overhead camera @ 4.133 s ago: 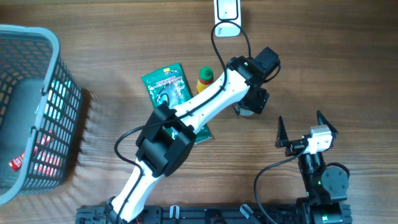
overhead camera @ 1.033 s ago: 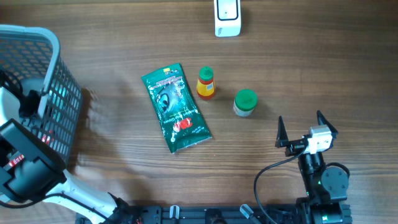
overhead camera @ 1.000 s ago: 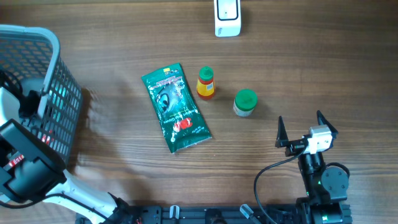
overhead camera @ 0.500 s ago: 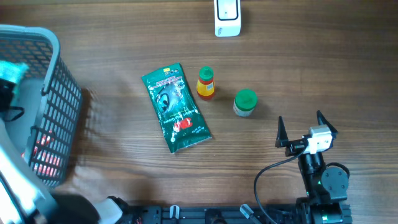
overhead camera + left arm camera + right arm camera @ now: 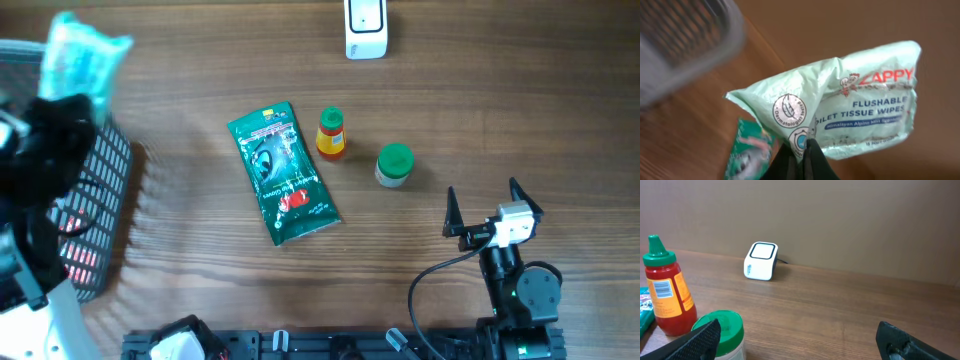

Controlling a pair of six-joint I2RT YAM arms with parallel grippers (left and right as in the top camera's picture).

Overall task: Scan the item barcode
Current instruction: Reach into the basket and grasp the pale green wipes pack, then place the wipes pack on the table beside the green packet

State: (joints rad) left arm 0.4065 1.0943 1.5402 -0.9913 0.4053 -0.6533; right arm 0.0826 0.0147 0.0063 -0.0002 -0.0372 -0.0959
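Pale-green wipes pack is sitting at the upper left of the overhead frame, above the basket, with the left gripper pinching its edge tight shut; you are looking at a long carry rightward to the middle of the table, while the right gripper is idling wide open, empty.

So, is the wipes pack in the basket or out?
Out. The left claw is shut on the wipes pack, holding it in the air, clear of the basket.
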